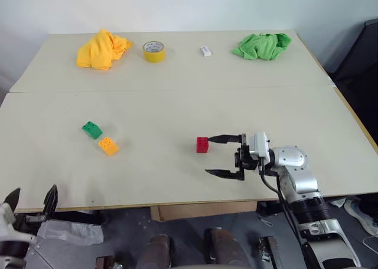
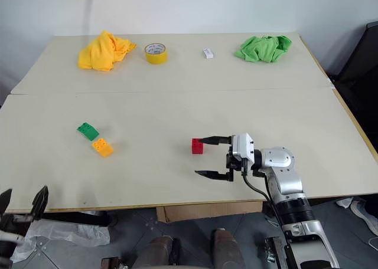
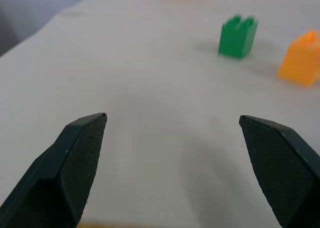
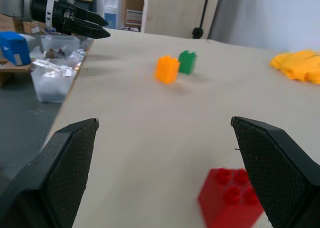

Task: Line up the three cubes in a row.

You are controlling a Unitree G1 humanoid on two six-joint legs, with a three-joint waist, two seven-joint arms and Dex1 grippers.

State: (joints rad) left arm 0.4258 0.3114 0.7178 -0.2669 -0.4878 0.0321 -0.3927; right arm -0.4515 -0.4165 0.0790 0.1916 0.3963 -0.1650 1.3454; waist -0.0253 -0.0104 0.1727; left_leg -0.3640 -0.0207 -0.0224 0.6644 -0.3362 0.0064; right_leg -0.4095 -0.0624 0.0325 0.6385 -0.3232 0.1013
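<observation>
Though print rings the tape roll [image 1: 154, 51], none is legible.

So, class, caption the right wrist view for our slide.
Open right gripper beside the red cube, green cube and orange cube ahead.

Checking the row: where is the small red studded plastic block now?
In the left eye view, the red block sits on the table's near right part, beside the open right hand, apart from the green-orange pair.
</observation>
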